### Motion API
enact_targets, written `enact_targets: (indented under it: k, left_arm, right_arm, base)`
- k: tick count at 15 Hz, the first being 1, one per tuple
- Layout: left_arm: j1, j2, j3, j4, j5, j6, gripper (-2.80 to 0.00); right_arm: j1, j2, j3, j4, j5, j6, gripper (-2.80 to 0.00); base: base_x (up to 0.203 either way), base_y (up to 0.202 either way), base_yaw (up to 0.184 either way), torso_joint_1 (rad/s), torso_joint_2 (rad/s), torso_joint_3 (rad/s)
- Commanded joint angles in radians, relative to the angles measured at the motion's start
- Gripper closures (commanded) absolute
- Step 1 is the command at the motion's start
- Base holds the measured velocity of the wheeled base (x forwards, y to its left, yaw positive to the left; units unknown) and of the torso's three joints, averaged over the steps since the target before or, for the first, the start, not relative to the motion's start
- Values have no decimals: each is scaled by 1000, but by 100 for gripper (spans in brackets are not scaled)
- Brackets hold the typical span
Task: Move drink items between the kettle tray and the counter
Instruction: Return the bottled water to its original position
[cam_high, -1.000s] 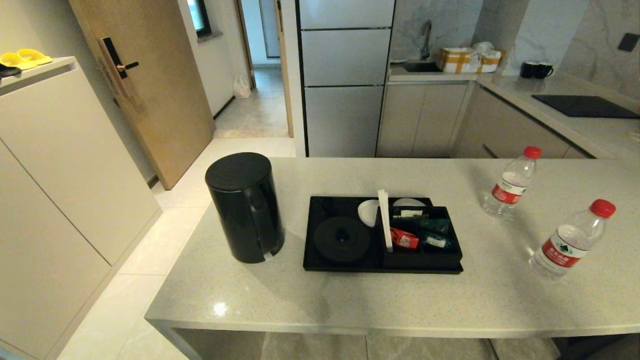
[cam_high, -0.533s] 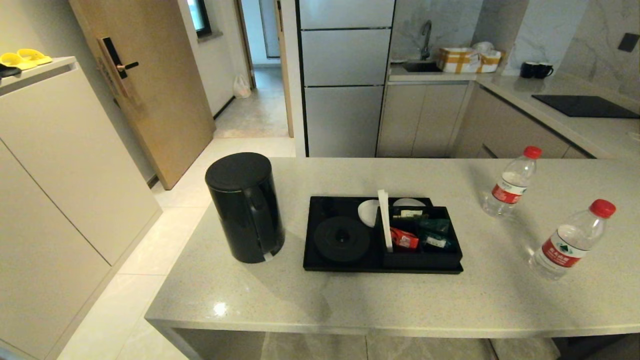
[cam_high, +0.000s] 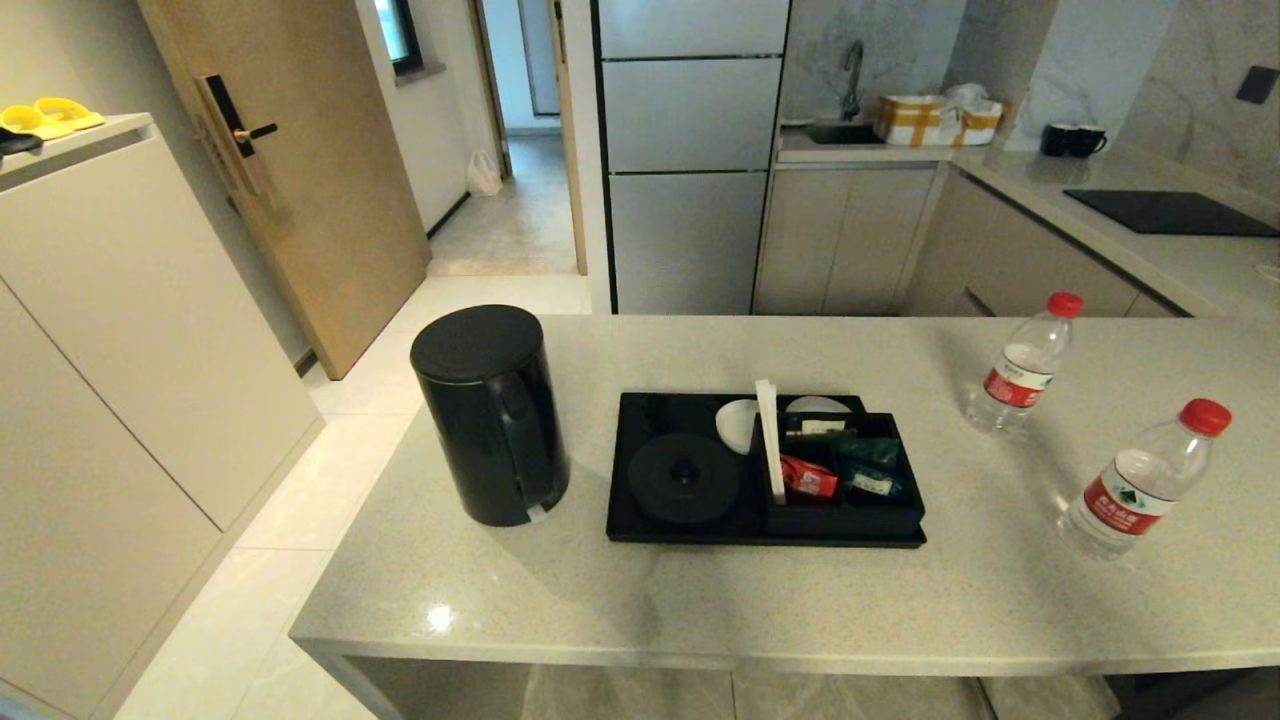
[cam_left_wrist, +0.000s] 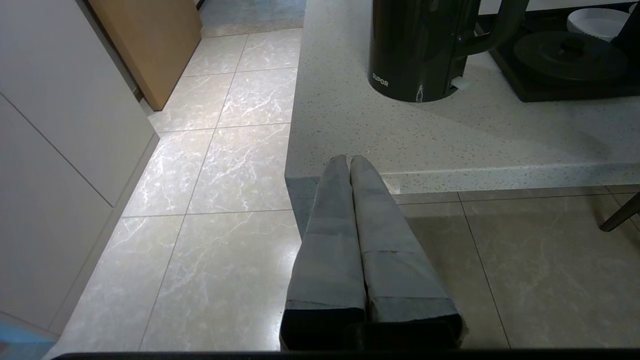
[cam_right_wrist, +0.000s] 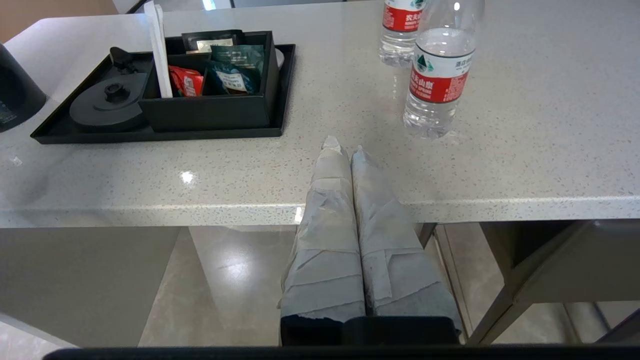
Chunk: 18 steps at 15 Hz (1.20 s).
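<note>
Nothing has shifted over the last second: every item sits exactly where it did, which suggests the task has not begun and both arms are still parked below the near edge of the tabletop (cam_high: 700, 600). Nearest, the left gripper (cam_left_wrist: 349, 159) hangs just short of that edge with its jaws pressed together and empty, lined up toward the electric kettle (cam_high: 490, 412); the right gripper (cam_right_wrist: 343, 148) waits likewise, jaws closed on nothing, facing the nearer water bottle (cam_high: 1140, 482). Taking the kettle tray (cam_high: 640, 530) as the landmark, the kettle stands upright on the tabletop just left of it, off its round kettle base (cam_high: 684, 477), which lies bare in the tray's left half. A white divider strip (cam_high: 768, 440) separates that base from the boxed compartment holding red and green sachets (cam_high: 835, 470). Well to the tray's right stands the nearer bottle, and the second water bottle (cam_high: 1026, 365) is left of it and further back. A likely first move is opening the jaws and lifting one arm over the edge.
</note>
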Motion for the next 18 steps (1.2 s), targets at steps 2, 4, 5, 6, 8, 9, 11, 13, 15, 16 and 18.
enact_targets:
  k: [2,4,5,6,8,9,11,13,15,16,18]
  left_arm:
    - [1,0,0,0,-1,0,0]
    - [1,0,0,0,1,0,0]
    - [1,0,0,0,-1,0,0]
    - [1,0,1,0,1,1,0]
    - [1,0,0,0,-1,0,0]
    - [1,0,0,0,-1,2,0]
    - [1,0,0,0,1,0,0]
    - [1,0,0,0,0,2,0]
    - [1,0,0,0,1,1,0]
    - [1,0,0,0,1,0,0]
    - [1,0,1,0,0,0,0]
  right_arm:
    - [0,2,0,0,1,0,0]
    - [0,2,0,0,1,0,0]
    - [0,2,0,0,1,0,0]
    - [0,2,0,2,1,0,0]
    - [0,0,0,-2,0,-3,0]
    - [0,0,0,2,0,1,0]
    - [0,0,-3,12,4,-26,0]
    - [0,0,-8,20,12,-63,0]
    - [0,8,-30,91,20,-107,0]
    - [0,9,-35,100,21,-106,0]
    - [0,9,-35,99,20,-105,0]
  base:
    - [0,0,0,0,0,0]
    - [0,0,0,0,0,0]
    - [0,0,0,0,0,0]
    - [0,0,0,0,0,0]
    - [0,0,0,0,0,0]
    - [0,0,0,0,0,0]
    - [0,0,0,0,0,0]
    - [0,0,0,0,0,0]
    - [0,0,0,0,0,0]
    - [0,0,0,0,0,0]
    - [0,0,0,0,0,0]
